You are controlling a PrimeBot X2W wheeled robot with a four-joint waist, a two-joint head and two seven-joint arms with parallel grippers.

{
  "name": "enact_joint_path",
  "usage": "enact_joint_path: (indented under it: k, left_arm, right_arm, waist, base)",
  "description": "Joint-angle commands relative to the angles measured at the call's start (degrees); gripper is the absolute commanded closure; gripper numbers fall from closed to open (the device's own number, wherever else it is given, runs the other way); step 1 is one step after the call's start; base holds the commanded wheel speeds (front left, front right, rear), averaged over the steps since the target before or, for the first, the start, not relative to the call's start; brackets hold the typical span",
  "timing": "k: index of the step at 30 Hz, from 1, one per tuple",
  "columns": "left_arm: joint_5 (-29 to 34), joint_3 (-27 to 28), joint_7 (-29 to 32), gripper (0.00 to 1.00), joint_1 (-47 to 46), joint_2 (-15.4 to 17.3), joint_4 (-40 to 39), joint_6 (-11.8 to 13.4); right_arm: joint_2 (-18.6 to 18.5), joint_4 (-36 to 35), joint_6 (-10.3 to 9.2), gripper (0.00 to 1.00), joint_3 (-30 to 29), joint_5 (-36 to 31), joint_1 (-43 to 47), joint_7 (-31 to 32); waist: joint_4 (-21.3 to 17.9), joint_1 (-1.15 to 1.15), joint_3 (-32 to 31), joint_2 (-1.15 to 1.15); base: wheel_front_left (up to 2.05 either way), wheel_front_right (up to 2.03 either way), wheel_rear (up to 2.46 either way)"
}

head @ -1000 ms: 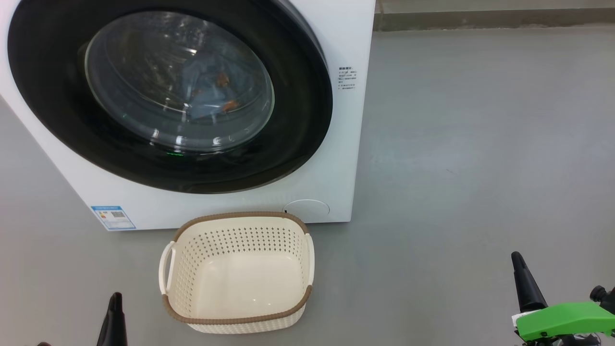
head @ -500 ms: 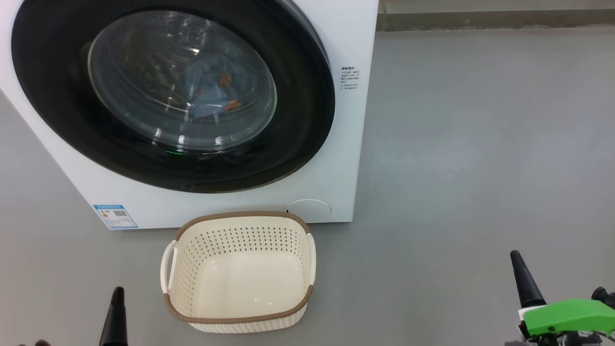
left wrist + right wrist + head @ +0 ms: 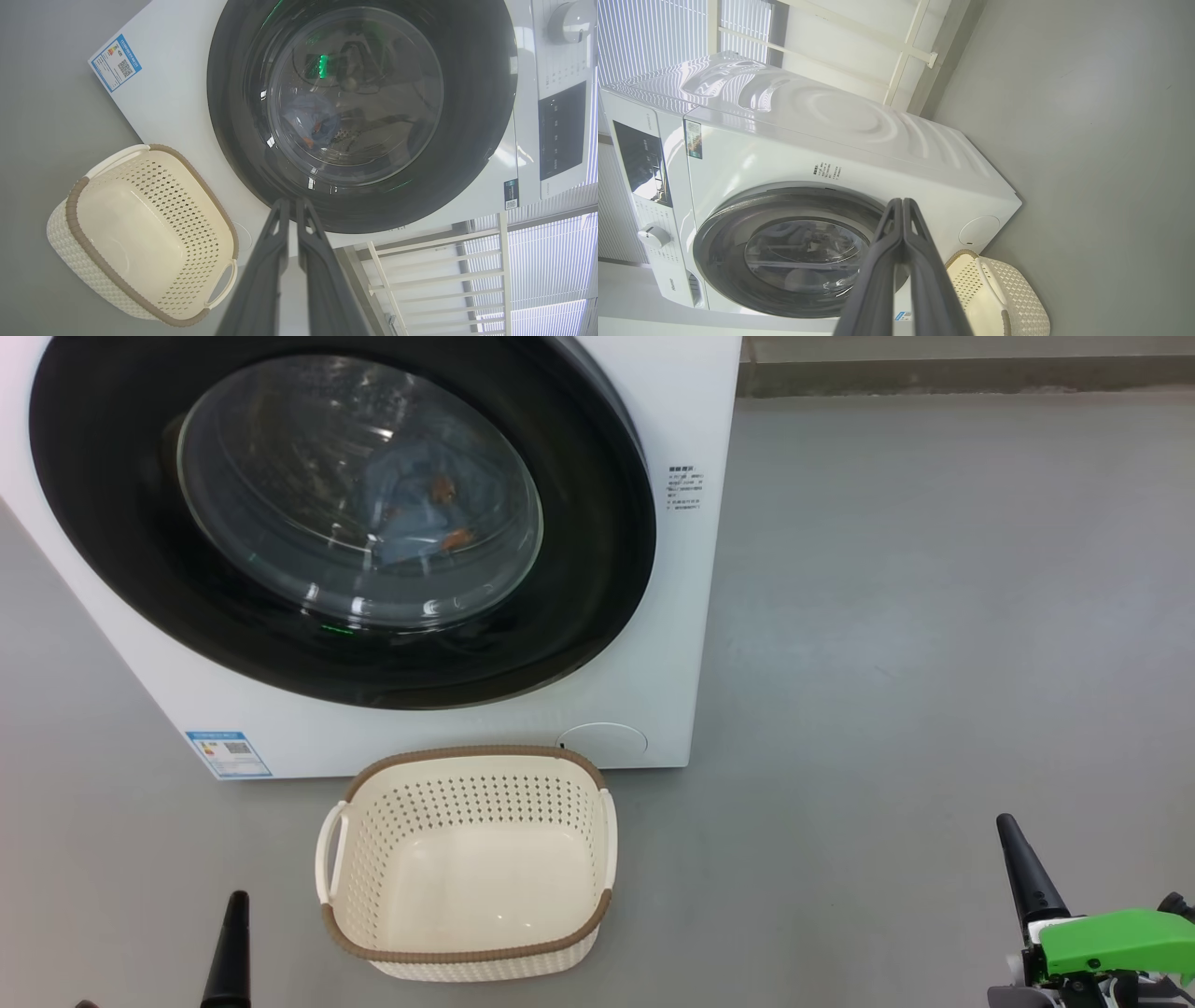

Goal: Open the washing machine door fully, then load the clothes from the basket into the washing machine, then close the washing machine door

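Left gripper (image 3: 235, 919) low at near left, over the grey floor (image 3: 887, 663). In the left wrist view its two dark fingers lie all but together. Closed, nothing in it, clear of basket and machine.

The washing machine (image 3: 677, 616) fills far left to centre: white box standing on the floor, with a blue label (image 3: 229, 753) at the lower left of its front. The washing machine door (image 3: 583, 569) is closed flat against the front, glossy black rim around a bulging glass window. The clothes (image 3: 411, 518) show through the glass, inside the drum: light blue fabric with a few orange-brown spots, lying low in the drum. Glare on the glass, so I cannot tell one bundle from the other.

The basket (image 3: 467, 752) sits upright on the floor just near of the machine, below the door's lower edge. Cream, perforated, brown rim, white side handles, bare bottom showing. Whether its far rim touches the machine I cannot tell.

Round cover (image 3: 605, 739) low on the machine front, just right of the basket's far rim. Small printed text (image 3: 684, 488) on the front, right of the door.

Right gripper (image 3: 1016, 845) at near right, over open floor, well apart from the basket. Fingers pressed together in the right wrist view: closed, holding nothing. Green part (image 3: 1111, 938) behind the fingers.
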Motion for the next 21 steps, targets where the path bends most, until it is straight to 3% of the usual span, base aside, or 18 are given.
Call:
enact_joint_path:
  k: [1, 21]
  left_arm:
    - [-1.66, 1.7, 0.65, 1.0, -3.16, 0.32, -1.99, 0.01]
    - [-13.87, 2.14, 4.01, 1.0, -4.43, -0.58, -2.53, 0.02]
  right_arm:
    - [-0.33, -1.53, 0.01, 1.0, 0.78, 1.49, -3.33, 0.5]
    - [0.25, -1.63, 0.01, 1.0, -0.33, 12.73, -4.65, 3.93]
  waist:
    - [0.03, 0.0, 0.0, 0.0]
    - [0.54, 0.0, -0.04, 0.0]
  base:
    - [0.0, 0.0, 0.0]
    - [0.0, 0.0, 0.0]
